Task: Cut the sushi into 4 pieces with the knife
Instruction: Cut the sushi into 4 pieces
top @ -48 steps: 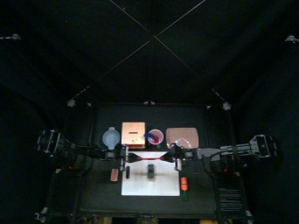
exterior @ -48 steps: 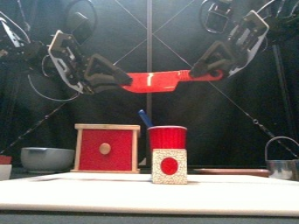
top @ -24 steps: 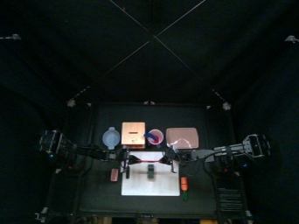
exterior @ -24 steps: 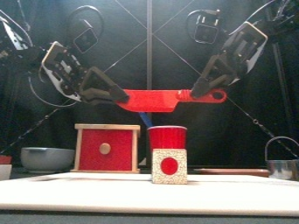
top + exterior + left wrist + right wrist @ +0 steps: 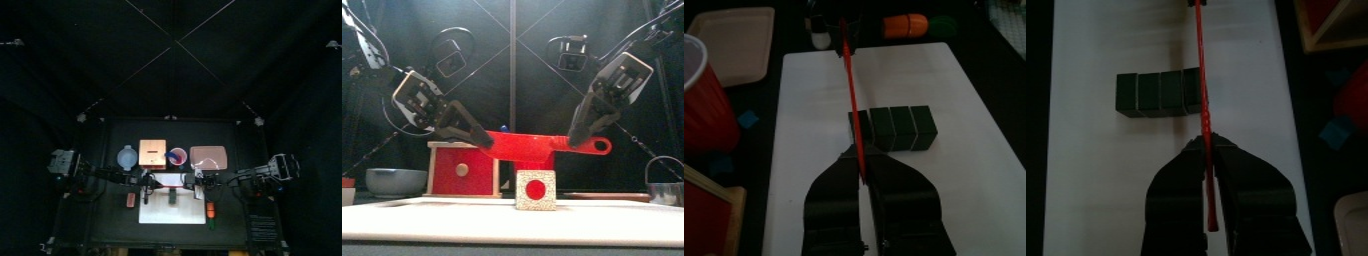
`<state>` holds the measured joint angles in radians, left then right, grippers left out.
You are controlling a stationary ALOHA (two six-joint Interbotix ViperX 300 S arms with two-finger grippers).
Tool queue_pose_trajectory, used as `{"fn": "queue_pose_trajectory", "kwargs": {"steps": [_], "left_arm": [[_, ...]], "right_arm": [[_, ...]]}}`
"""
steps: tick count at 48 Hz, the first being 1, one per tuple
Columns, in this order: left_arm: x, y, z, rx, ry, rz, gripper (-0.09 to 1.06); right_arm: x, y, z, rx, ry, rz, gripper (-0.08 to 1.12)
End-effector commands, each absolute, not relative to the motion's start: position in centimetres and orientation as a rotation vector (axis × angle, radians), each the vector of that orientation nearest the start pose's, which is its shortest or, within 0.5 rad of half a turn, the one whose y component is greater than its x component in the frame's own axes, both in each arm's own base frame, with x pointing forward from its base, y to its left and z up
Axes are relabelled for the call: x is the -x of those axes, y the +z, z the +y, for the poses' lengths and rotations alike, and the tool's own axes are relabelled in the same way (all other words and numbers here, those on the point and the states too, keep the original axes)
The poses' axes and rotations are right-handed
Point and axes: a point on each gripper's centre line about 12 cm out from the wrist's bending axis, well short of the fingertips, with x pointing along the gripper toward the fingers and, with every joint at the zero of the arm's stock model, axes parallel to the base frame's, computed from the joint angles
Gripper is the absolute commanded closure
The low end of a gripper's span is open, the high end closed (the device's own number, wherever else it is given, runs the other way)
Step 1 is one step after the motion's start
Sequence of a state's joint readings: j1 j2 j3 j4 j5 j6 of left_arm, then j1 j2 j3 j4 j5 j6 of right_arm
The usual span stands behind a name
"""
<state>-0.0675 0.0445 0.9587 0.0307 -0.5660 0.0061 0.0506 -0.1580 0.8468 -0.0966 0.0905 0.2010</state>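
L grip [image 5: 858, 170] + R grip [image 5: 1209, 150] clamp red knife [image 5: 523, 147] | sushi [image 5: 894, 126] whole | cup [image 5: 704, 90] part-hidden

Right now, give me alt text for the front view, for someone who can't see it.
The left end effector and right end effector hold a red knife level, just above the sushi roll on the white cutting board.
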Motion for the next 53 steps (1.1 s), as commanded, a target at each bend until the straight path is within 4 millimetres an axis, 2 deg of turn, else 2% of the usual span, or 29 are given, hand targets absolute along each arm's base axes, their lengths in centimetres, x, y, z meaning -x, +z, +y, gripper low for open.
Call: {"fn": "queue_pose_trajectory", "kwargs": {"steps": [1,9,53], "left_arm": [[-34.5,12.3,-3.0,-0.051,-0.105,0.442,0.65],[-34.6,12.2,-3.3,-0.051,-0.114,0.451,0.65],[-34.5,10.0,-3.9,-0.049,-0.121,0.571,0.65]], "right_arm": [[-33.0,16.2,1.9,-0.078,0.007,0.774,0.95],[-33.0,16.3,2.5,-0.079,0.021,0.775,0.95],[-33.3,15.5,2.5,-0.081,0.018,0.799,0.95]]}}
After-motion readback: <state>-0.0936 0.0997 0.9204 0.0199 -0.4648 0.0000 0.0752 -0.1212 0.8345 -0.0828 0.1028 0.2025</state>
